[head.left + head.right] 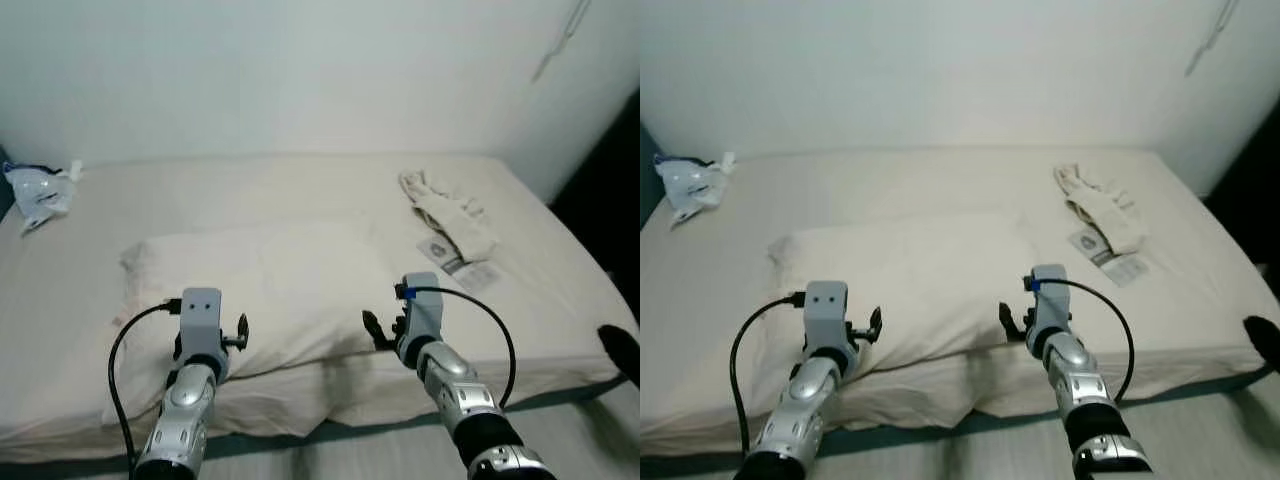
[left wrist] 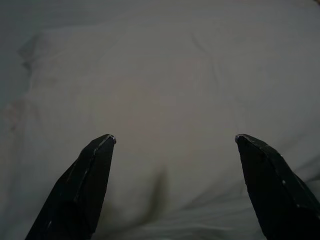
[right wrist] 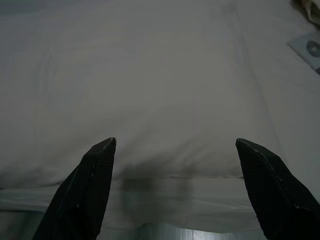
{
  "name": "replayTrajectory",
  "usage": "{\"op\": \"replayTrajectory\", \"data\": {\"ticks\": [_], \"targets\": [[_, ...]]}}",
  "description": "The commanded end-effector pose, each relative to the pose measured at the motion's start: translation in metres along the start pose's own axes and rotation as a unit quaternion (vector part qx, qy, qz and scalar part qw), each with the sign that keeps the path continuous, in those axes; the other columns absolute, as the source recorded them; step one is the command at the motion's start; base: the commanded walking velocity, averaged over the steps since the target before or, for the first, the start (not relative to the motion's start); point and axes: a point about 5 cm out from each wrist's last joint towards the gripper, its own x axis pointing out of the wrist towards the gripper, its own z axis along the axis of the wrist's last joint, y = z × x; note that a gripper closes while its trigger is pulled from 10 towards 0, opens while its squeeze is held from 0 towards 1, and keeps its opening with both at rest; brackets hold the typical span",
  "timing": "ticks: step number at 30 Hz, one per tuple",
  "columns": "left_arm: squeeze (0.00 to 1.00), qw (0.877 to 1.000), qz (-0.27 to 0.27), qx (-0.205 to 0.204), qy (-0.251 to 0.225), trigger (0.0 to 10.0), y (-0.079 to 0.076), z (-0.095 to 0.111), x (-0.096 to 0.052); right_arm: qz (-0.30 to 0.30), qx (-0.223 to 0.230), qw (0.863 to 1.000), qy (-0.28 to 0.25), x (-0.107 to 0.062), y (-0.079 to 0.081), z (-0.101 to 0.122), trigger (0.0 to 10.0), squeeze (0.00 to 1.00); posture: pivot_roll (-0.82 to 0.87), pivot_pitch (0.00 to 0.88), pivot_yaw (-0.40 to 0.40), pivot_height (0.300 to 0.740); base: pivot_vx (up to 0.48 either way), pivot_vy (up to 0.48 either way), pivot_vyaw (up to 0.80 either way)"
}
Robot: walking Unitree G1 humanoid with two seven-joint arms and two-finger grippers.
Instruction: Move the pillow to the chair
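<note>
Left eye view | both arms extended over pillow (image 1: 270, 290) | left pincer (image 2: 172, 140), right pincer (image 3: 175, 142) spread wide, empty

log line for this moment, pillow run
phase: pre-grasp | pillow: flat on bed, untouched | left gripper: open at near edge | right gripper: open at near edge
</note>
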Motion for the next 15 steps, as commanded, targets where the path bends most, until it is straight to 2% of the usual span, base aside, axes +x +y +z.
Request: {"op": "replayTrajectory", "data": {"ticks": [1,2,5,10,15], "targets": [[0.0,1.0,0.007,0.01,0.016,10.0,0.003,-0.008,-0.002,0.0,-0.014,1.0,-0.006,0.0,0.0,0.002,10.0,0.0,-0.04,0.105,-0.073,0.74,0.0,0.0,0.0],[0.0,1.0,0.002,0.008,0.015,10.0,0.002,-0.007,-0.001,-0.007,-0.025,0.999,-0.022,0.001,-0.003,0.01,10.0,0.0,-0.04,0.104,-0.071,0.74,0.0,0.0,0.0],[0.0,1.0,0.0,0.011,0.011,10.0,0.002,-0.005,0.0,-0.012,-0.022,0.999,-0.031,0.001,-0.005,0.014,10.0,0.0,-0.04,0.105,-0.07,0.74,0.0,0.0,0.0],[0.0,0.999,-0.01,0.046,-0.005,10.0,-0.001,0.005,0.006,-0.035,-0.033,0.998,-0.041,0.003,-0.013,0.024,10.0,0.0,-0.04,0.101,-0.067,0.74,0.0,0.0,0.0],[0.0,0.999,-0.004,0.042,-0.012,10.0,-0.001,0.009,0.008,-0.044,-0.018,0.997,-0.055,0.004,-0.017,0.031,10.0,0.0,-0.04,0.098,-0.064,0.72,0.0,0.0,0.0]]}}
